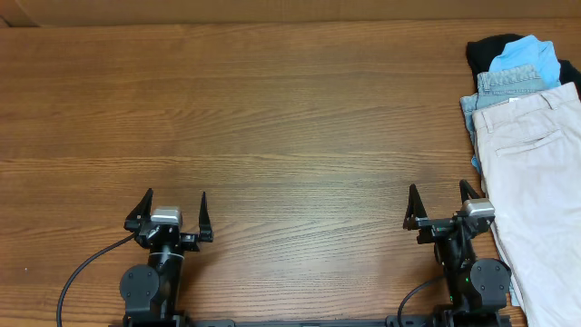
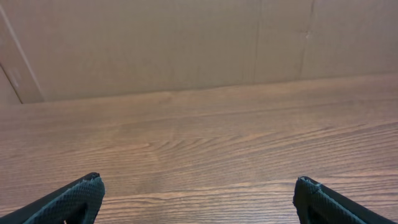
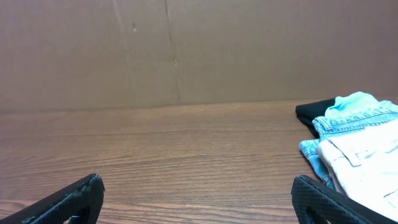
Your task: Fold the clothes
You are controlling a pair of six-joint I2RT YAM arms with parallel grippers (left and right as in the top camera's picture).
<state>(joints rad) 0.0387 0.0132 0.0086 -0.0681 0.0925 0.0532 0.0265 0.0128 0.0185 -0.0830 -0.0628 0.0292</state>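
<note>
At the right edge of the brown wood-grain worktop [image 1: 272, 118] the clothes lie in one overlapping heap. Pale beige cotton shorts [image 1: 536, 182] are on top, waistband toward the far side and welt pocket up, and they run out of the overhead view at the right and bottom. Beneath them, showing at the far end, are light-blue denim shorts [image 1: 510, 84], a sky-blue garment [image 1: 525, 53] and a black garment [image 1: 486, 50]. None is folded. The left tool [image 1: 175, 198] and the right tool [image 1: 438, 191] both sit low at the near edge, fingers spread wide apart, nothing between them. Principal hazard, in my judgement: the garments overlap, so a pinch on the beige waistband may catch the denim underneath and drag the whole heap. Second: the beige leg lies just beside, possibly touching, the right arm's base, and a swing of that arm could snag or rumple it. Third: how much cloth hangs past the worktop's edge cannot be told, and an uneven pull may slide it off. Fourth: the left tool is well apart from the heap and must cross the worktop to assist; a one-sided lift risks skewing the shorts. The black cable [image 1: 91, 263] trailing from the left arm's base is a minor snag point. The surface is smooth, flat and bare across the middle and left, giving folding room but probably little friction to hold fabric. A plain brown cardboard wall [image 3: 186, 50] closes the far side; nothing else of the room shows.
</note>
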